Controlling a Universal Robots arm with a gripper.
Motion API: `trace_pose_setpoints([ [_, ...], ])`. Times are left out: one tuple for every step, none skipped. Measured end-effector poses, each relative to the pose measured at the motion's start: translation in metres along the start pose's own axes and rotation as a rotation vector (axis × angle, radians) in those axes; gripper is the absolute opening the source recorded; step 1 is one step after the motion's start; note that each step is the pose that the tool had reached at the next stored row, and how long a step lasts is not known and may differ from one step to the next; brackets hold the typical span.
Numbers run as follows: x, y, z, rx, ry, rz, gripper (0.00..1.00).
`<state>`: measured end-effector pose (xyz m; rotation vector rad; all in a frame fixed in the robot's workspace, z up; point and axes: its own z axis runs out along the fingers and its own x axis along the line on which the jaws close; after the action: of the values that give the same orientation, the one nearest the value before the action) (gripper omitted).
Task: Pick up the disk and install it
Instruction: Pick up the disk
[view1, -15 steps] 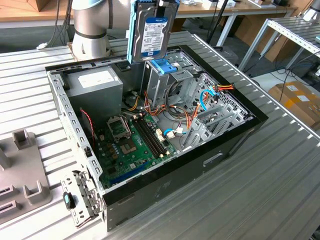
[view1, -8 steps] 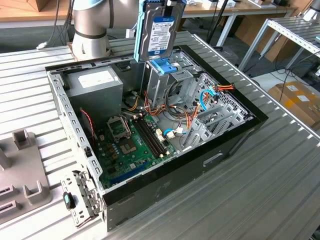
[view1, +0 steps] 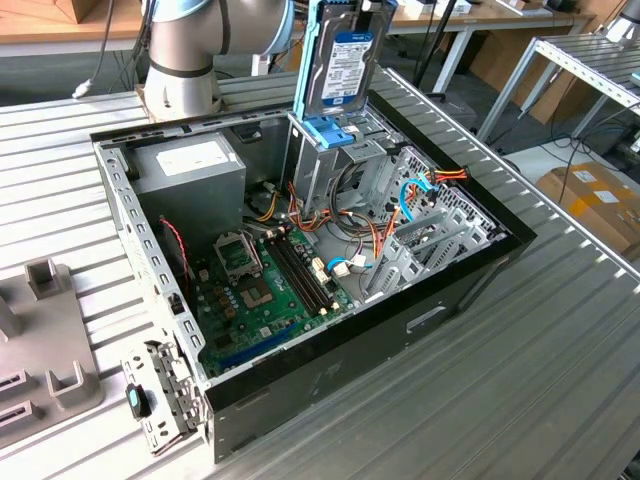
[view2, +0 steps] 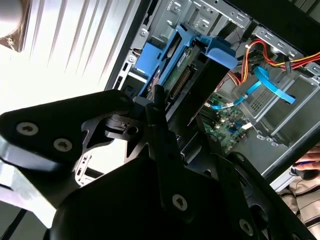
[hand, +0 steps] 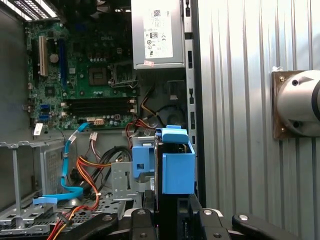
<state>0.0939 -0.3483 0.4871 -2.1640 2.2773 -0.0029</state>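
Note:
The disk (view1: 346, 58), silver with a white-and-blue label in a light-blue carrier frame, hangs upright just above the tall metal drive cage (view1: 325, 165) in the open computer case. Its lower end sits close over the blue bracket (view1: 330, 131) on top of that cage. In the first wrist view my gripper (hand: 172, 216) is shut on the disk, whose blue carrier end (hand: 178, 167) points down at the cage. The second wrist view shows the black fingers (view2: 162, 135) clamped on the disk's edge (view2: 181, 80).
The case (view1: 430, 300) lies open on a ribbed metal table. Inside are a grey power-supply box (view1: 190, 165), the motherboard (view1: 262, 290) and orange and blue cables (view1: 425, 185). The arm's base (view1: 182, 55) stands behind. A grey fixture (view1: 45, 330) lies at the exterior view's left. A person's hand (view2: 307, 162) rests nearby.

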Motion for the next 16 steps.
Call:
trace_pose_setpoints([
  [-0.0001, -0.0023, 0.0000, 0.0000, -0.0001, 0.000, 0.35],
  [-0.0002, -0.0029, 0.0001, 0.0000, -0.0002, 0.000, 0.35],
  [-0.0003, -0.0031, 0.0000, 0.0000, 0.0000, 0.000, 0.35],
  [-0.0002, -0.0032, 0.0000, 0.0000, 0.0000, 0.000, 0.35],
  [-0.0002, -0.0031, 0.0000, 0.0000, 0.0000, 0.000, 0.35],
  [-0.0002, -0.0032, 0.0000, 0.0000, 0.0000, 0.000, 0.35],
  [-0.0002, -0.0032, 0.0000, 0.0000, 0.0001, 0.000, 0.35],
  [-0.0002, -0.0033, 0.0000, 0.0000, 0.0000, 0.000, 0.35],
  [-0.0001, -0.0033, 0.0000, 0.0000, -0.0001, 0.000, 0.35],
  [0.0003, -0.0033, 0.0000, 0.0000, -0.0001, 0.000, 0.35],
  [0.0007, -0.0033, 0.0000, 0.0000, 0.0001, 0.000, 0.35],
  [0.0012, -0.0033, 0.0000, 0.0000, 0.0001, 0.000, 0.35],
  [0.0020, -0.0034, 0.0000, 0.0000, 0.0001, 0.000, 0.35],
  [0.0025, -0.0034, 0.0000, 0.0000, 0.0002, 0.000, 0.35],
  [0.0036, -0.0035, 0.0000, 0.0000, 0.0005, 0.000, 0.35],
  [0.0043, -0.0035, 0.0000, 0.0001, 0.0008, 0.000, 0.35],
])
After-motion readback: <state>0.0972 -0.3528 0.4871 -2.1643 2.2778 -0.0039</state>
